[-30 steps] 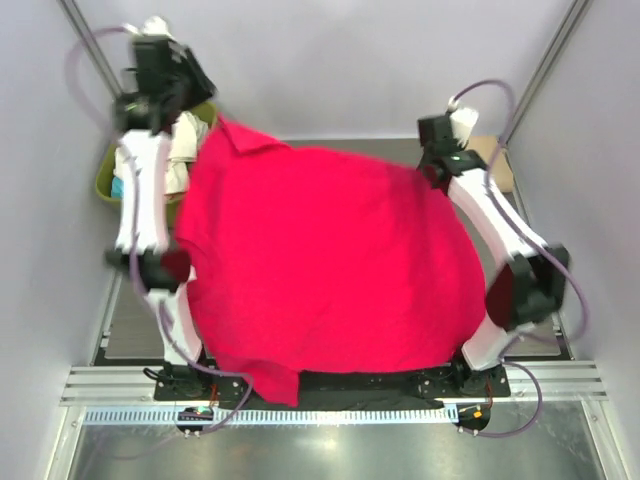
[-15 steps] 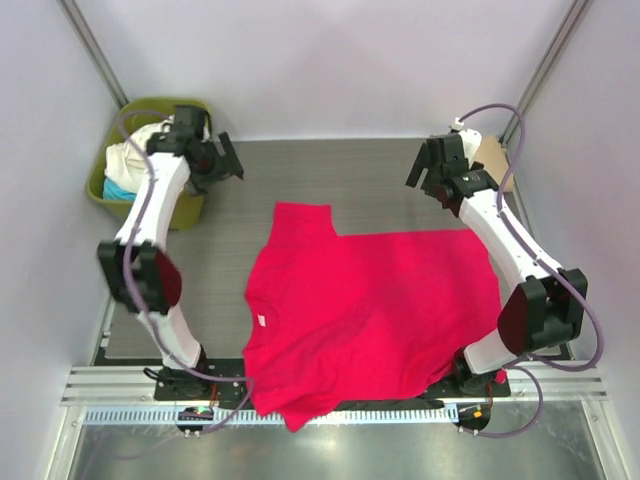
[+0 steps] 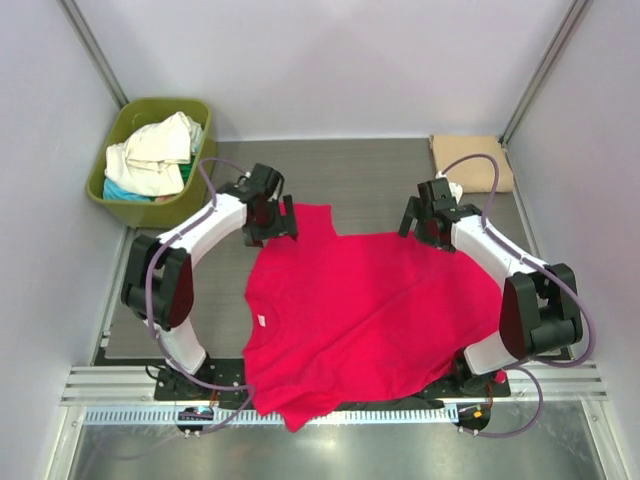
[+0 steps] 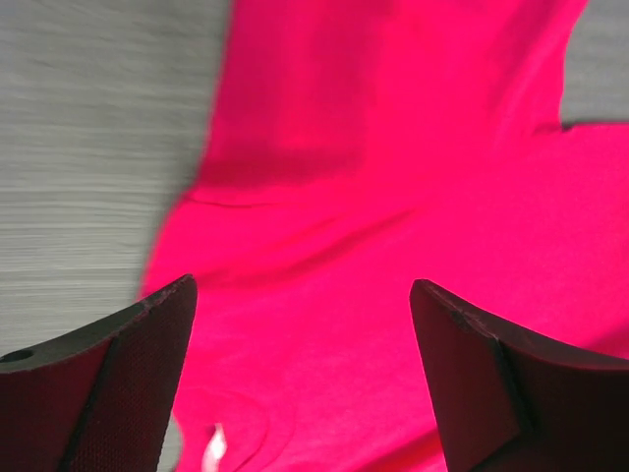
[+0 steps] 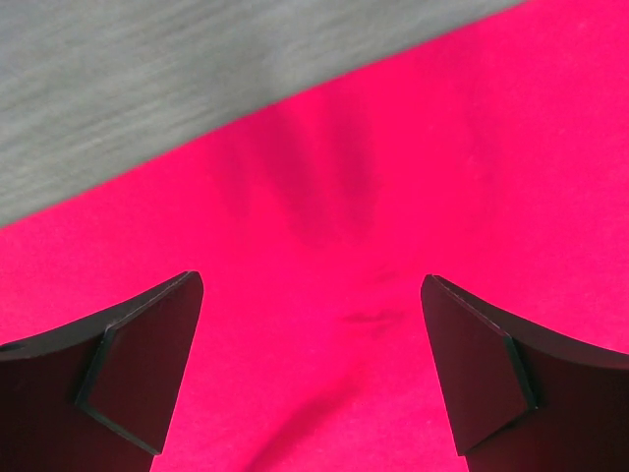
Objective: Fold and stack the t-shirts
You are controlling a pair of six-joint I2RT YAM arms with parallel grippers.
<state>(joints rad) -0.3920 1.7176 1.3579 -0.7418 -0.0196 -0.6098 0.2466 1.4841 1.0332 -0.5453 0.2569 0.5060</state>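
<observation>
Near edge: the crimson t-shirt (image 3: 370,320) lay spread on the bench (image 3: 370,170), one sleeve and some of the body spilling over the near edge onto the arm bases. A second before it had been billowing in the air; half a second before it had already dropped, and its outline had not shifted since (collar toward the left edge).

Mid-bench: both arms had come down to the shirt's far side. The left gripper (image 4: 305,393) hung over the far sleeve, the right gripper (image 5: 310,374) over the far border of the body, each with fingers apart and nothing between them.

Far corners: folded tan t-shirt (image 3: 470,160) at the right, olive tub (image 3: 125,205) with cream shirts (image 3: 150,155) at the left.

Judgement: spreading was done, and the first fold grasp came next.
</observation>
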